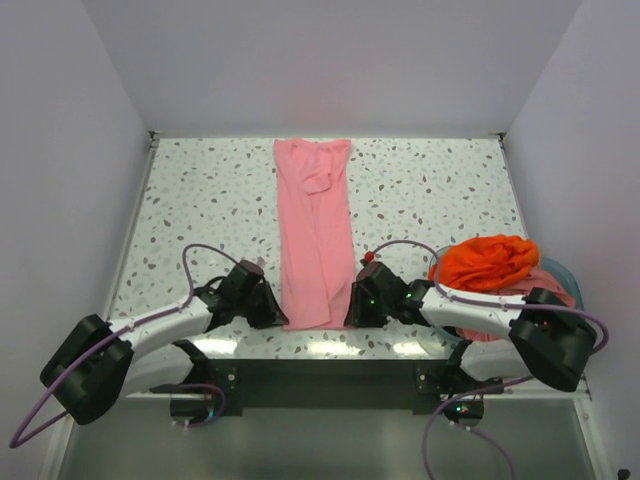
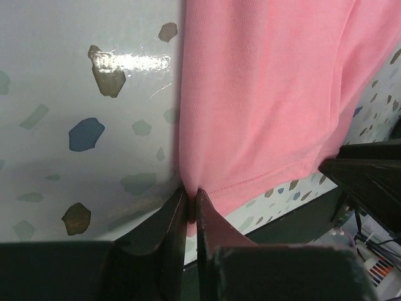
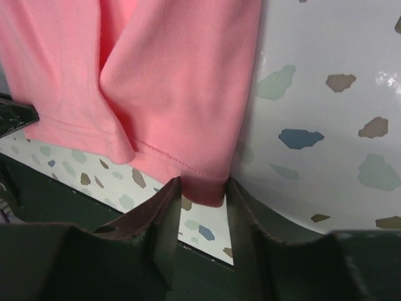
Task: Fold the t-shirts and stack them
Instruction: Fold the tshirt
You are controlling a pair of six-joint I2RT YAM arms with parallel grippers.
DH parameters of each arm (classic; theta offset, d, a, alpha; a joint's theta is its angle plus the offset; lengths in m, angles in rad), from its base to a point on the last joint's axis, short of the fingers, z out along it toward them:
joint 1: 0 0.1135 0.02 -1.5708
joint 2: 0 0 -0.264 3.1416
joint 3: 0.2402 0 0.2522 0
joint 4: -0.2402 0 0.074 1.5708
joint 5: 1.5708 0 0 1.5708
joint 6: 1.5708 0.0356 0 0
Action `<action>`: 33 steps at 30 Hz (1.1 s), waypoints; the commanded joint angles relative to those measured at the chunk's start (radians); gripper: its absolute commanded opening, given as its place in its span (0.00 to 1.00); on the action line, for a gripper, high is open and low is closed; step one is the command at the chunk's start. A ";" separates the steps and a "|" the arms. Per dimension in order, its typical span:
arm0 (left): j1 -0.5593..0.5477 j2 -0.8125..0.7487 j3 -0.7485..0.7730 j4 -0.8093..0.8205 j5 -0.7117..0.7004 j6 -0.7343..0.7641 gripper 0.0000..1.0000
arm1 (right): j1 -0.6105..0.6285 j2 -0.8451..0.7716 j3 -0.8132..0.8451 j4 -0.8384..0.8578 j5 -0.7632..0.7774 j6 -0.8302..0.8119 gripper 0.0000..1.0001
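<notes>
A light pink t-shirt point(image 1: 315, 230) lies on the speckled table point(image 1: 200, 200) as a long narrow strip, its hem toward the arms. My left gripper point(image 1: 278, 318) is at the hem's left corner; in the left wrist view its jaws point(image 2: 191, 199) are pinched shut on the pink t-shirt point(image 2: 269, 94). My right gripper point(image 1: 352, 318) is at the hem's right corner. In the right wrist view it point(image 3: 203, 185) stands part open, the pink t-shirt's point(image 3: 169, 81) stitched corner between the two fingers. A bright orange-red t-shirt point(image 1: 488, 260) is heaped on a salmon-pink one point(image 1: 545, 278) at the right.
A pale teal basket point(image 1: 562, 268) holds the heap at the table's right edge, just behind my right arm. White walls enclose the table on three sides. The dark front rail point(image 1: 320, 375) runs along the near edge a little nearer than both grippers.
</notes>
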 commanded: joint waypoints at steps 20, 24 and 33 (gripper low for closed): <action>-0.028 0.002 0.156 -0.074 -0.064 0.021 0.00 | -0.018 -0.075 0.154 -0.136 0.105 -0.047 0.00; -0.027 0.089 0.276 -0.070 -0.079 0.049 0.00 | -0.090 -0.027 0.238 -0.140 0.083 -0.094 0.00; 0.105 0.246 0.487 -0.011 -0.080 0.115 0.00 | -0.214 0.171 0.511 -0.107 0.095 -0.197 0.00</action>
